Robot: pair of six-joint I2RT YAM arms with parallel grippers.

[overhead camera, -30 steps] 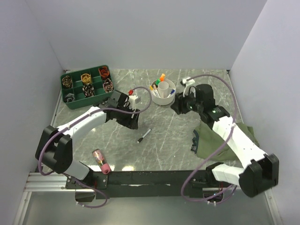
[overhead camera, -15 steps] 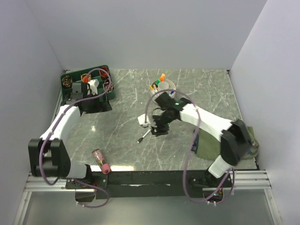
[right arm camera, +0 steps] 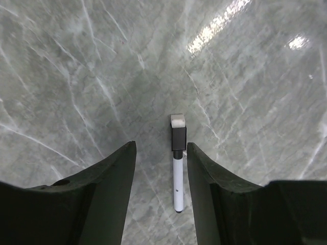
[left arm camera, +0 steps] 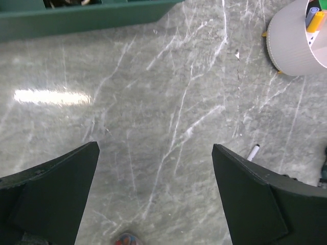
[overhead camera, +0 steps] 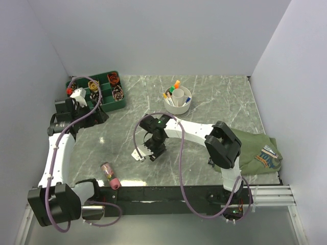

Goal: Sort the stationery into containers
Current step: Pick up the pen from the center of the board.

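Observation:
A white pen with a black cap [right arm camera: 177, 168] lies flat on the marble between the fingers of my right gripper [right arm camera: 160, 150], which is open and straddles it from above. In the top view the right gripper [overhead camera: 153, 151] covers the pen. The white round bowl [overhead camera: 178, 101] stands at the back with several pens and markers upright in it. It also shows in the left wrist view [left arm camera: 295, 45]. A clear tube with a pink cap [overhead camera: 110, 175] lies near the front left. My left gripper [overhead camera: 98, 116] is open and empty, in front of the green tray.
The dark green tray [overhead camera: 95, 95] with coiled bands sits at the back left. The olive-green cloth pouch [overhead camera: 258, 152] lies at the right, by the right arm's elbow. Walls close in the left, back and right sides.
My right gripper has swung from beside the bowl leftward and forward to sit over the pen. My left arm has pulled back left, toward the green tray.

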